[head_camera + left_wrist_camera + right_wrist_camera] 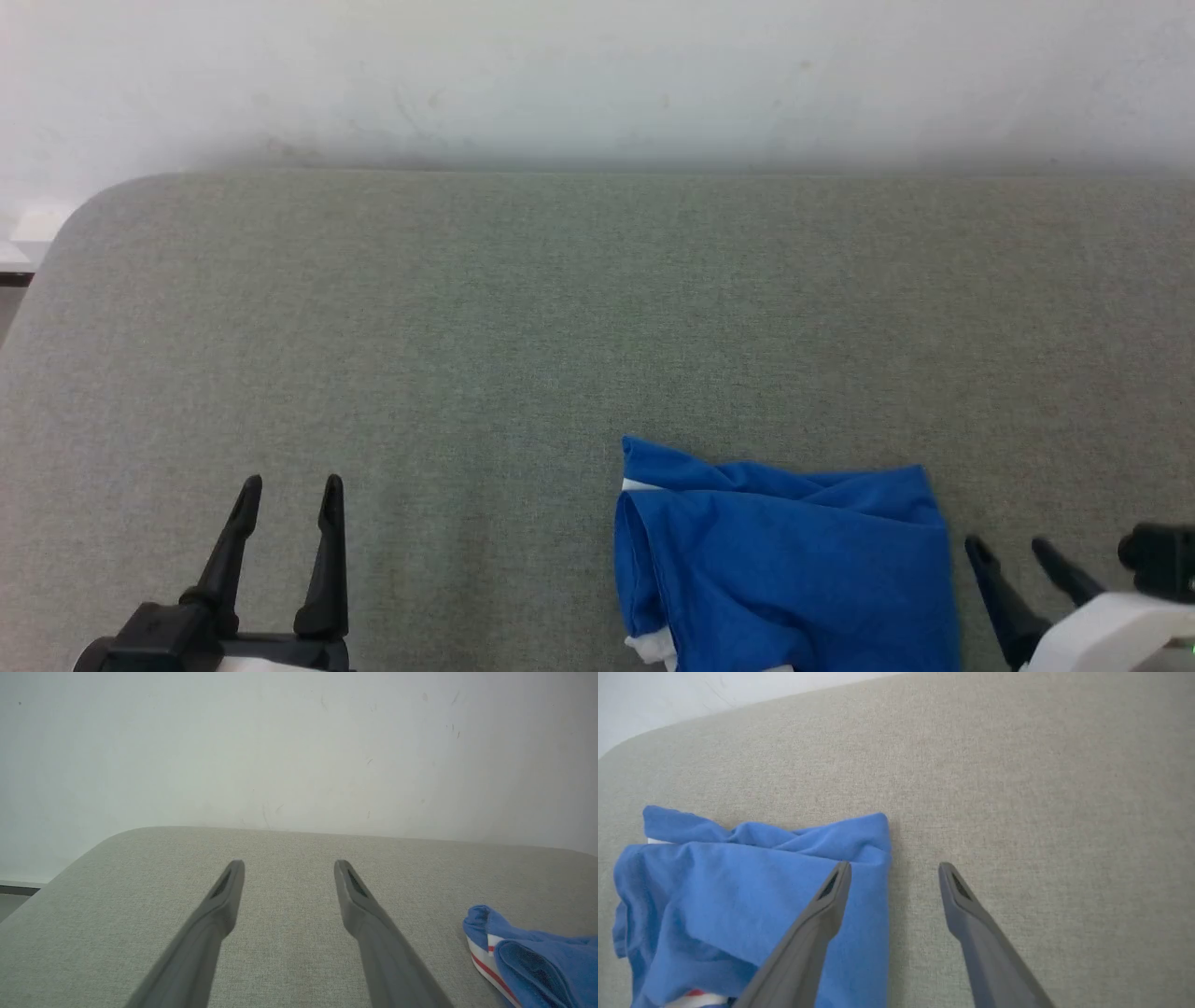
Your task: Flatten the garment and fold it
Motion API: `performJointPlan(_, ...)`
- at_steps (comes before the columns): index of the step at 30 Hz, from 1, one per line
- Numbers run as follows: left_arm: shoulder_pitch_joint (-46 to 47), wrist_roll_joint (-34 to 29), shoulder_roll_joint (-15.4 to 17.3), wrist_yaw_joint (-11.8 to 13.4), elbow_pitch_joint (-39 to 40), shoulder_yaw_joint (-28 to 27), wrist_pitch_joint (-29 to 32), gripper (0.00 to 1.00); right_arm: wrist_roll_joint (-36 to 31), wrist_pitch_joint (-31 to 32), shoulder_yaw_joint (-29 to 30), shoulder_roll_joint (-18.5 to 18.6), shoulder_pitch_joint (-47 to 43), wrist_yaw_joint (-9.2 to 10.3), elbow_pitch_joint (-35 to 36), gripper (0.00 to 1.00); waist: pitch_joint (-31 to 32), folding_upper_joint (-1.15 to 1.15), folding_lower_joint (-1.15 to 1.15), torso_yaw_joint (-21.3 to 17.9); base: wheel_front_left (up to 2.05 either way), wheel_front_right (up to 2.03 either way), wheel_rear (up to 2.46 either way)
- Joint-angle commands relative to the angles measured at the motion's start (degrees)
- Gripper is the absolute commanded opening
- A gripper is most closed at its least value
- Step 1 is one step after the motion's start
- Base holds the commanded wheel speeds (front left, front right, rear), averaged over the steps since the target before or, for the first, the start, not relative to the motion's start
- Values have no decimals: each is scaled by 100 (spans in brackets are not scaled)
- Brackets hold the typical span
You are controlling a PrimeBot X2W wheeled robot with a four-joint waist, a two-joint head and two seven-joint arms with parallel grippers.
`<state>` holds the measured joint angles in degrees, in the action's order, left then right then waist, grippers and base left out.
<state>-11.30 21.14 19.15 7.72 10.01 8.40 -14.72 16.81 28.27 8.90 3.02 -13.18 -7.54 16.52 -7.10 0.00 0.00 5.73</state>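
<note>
Head view, left to right: the left gripper [292,483], with two long dark fingers, hangs over the grey-green fabric-covered counter [560,308], its jaws apart with nothing between them. Well to the right of those jaws lies the royal-blue jersey garment [784,569], folded into a creased rectangle with white trim showing. Just right of its edge, the right gripper [1005,543] has its jaws apart, holding nothing.

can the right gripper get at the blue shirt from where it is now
Probably yes: the right gripper stands open right beside the garment on the padded surface, with nothing between them.
</note>
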Motion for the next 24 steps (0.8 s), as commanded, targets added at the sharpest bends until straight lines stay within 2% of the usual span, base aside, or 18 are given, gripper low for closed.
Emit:
performJointPlan(1, -38, -20, 28, 44, 33, -23, -27, 100, 147, 14, 19, -14, -112, 5, -87, 100, -54, 0, 0, -59, 0, 0, 0)
performJointPlan(7, 17, -25, 70, 26, 39, 19, 15, 100, 253, -115, -149, -14, -110, 5, -642, 100, -103, 0, 0, -64, 0, 0, 0)
performJointPlan(20, 131, -88, 201, 16, 136, 106, 154, 100, 69, -181, -690, -14, 617, 5, -1945, 98, -119, 0, 0, 83, 0, 0, 0)
performJointPlan(21, 133, -89, 203, 14, 133, 119, 161, 100, 71, -165, -704, -14, 650, 5, -2021, 45, -111, 0, 0, 96, 0, 0, 0)
performJointPlan(22, 134, -90, 205, 13, 131, 130, 169, 100, 74, -165, -708, -14, 680, 5, -2078, 15, -101, 0, 0, 107, 0, 0, 0)
performJointPlan(23, 134, -89, 207, 13, 129, 138, 174, 100, 75, -141, -724, -14, 702, 5, -2129, 0, -90, 0, 0, 114, 0, 0, 0)
performJointPlan(24, 132, -89, 209, 15, 128, 144, 178, 100, 71, -111, -733, -14, 712, 5, -2163, 0, -77, 0, 0, 117, 0, 0, 0)
